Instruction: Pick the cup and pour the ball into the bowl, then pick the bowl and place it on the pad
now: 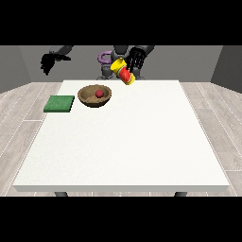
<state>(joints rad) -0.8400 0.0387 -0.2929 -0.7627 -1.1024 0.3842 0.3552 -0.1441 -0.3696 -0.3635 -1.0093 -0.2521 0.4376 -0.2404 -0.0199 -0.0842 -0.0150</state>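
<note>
A brown bowl (95, 95) stands on the white table (127, 142) near its far left, with a red ball (99, 94) lying inside it. To the left of the bowl a green pad (59, 103) lies at the table's left edge. A yellow and red cup (123, 72) hangs tilted in the air above the table's far edge, to the right of the bowl, with its mouth turned up and to the left. The hand at the view's right (135, 58) is shut on the cup. The hand at the view's left (48, 62) hangs raised beyond the table's left corner, holding nothing.
The robot's body (109, 66) stands behind the far edge of the table. Grey floor surrounds the table on all sides.
</note>
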